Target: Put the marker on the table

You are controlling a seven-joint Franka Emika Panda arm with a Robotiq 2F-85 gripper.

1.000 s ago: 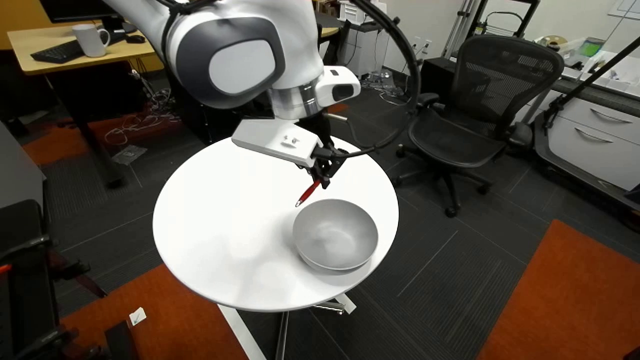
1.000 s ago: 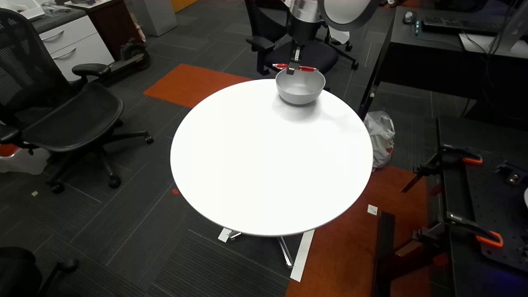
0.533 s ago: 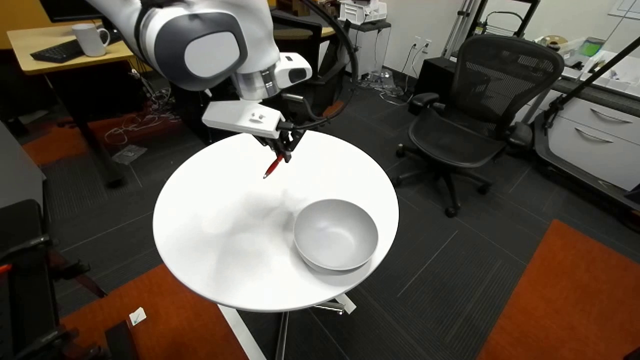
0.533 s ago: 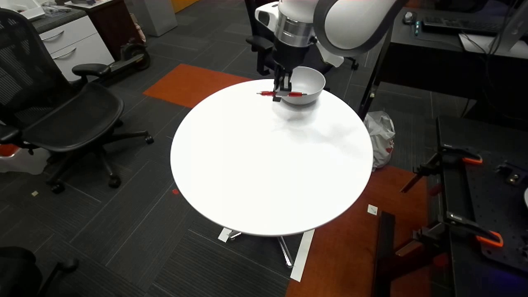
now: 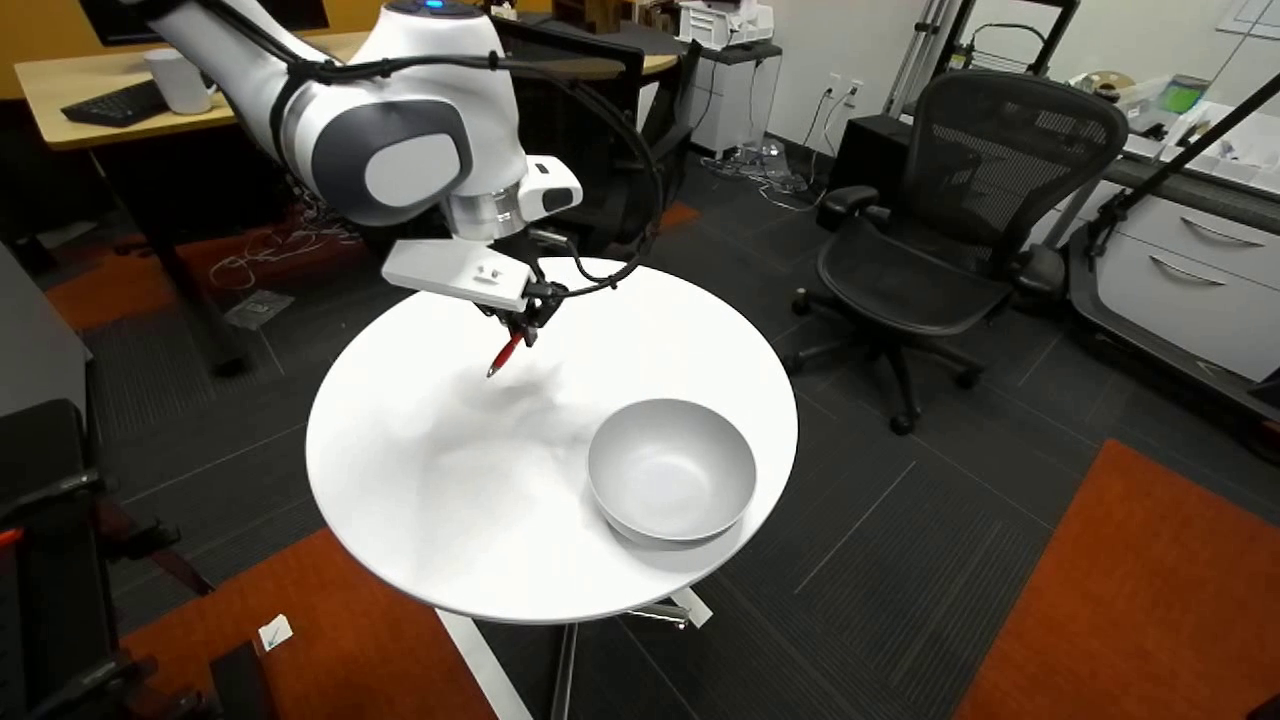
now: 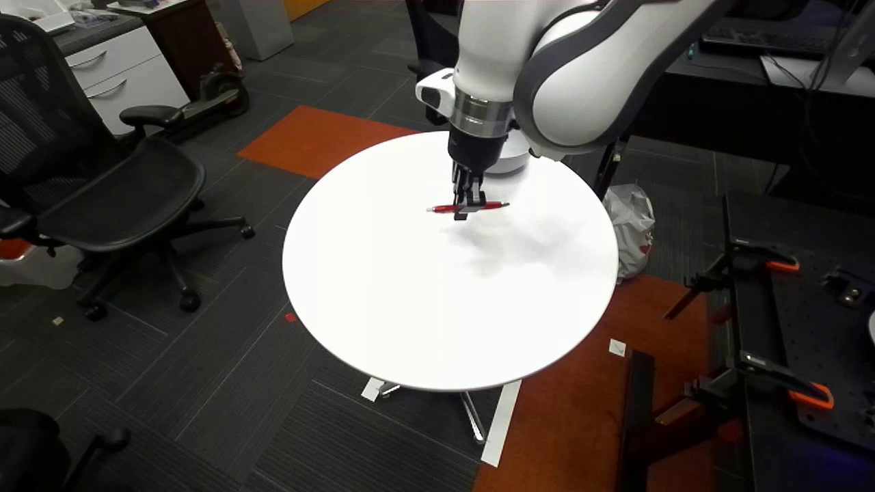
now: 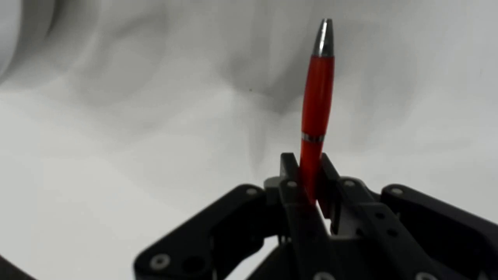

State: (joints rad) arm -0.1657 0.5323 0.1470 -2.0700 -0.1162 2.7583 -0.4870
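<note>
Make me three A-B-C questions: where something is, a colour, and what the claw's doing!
1. Where is the grey bowl?
A. On the floor
B. On a chair
C. On the round table

2. What colour is most of the marker?
A. Red
B. Blue
C. Green

3. How is the gripper?
A. Wide open
B. Closed on the marker
C. Closed on the bowl

1 C: an exterior view shows it on the white top.
2 A: the wrist view shows red, with a silver tip.
3 B: in the wrist view it pinches the marker from both sides.
</note>
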